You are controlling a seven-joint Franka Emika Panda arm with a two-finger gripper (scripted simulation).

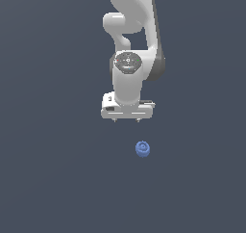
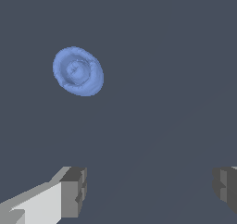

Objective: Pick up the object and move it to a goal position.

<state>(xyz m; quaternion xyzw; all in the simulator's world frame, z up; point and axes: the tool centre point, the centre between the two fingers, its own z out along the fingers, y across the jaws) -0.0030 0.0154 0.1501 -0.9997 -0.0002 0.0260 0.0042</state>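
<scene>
The object is a small blue roundish knob with a ringed top [image 1: 142, 148]. It lies on the dark grey surface, below the white arm's gripper and slightly toward the exterior view's right. It also shows in the wrist view [image 2: 77, 71], seen from above. My gripper [image 1: 127, 120] hangs above the surface, apart from the knob. Its fingers are spread wide and hold nothing. In the wrist view the gripper [image 2: 150, 190] has both grey fingertips [image 2: 74, 191] set far apart, with the knob off to one side of the gap.
A flat dark grey surface [image 1: 57, 179] fills both views. Only the white arm [image 1: 129, 30] stands over it.
</scene>
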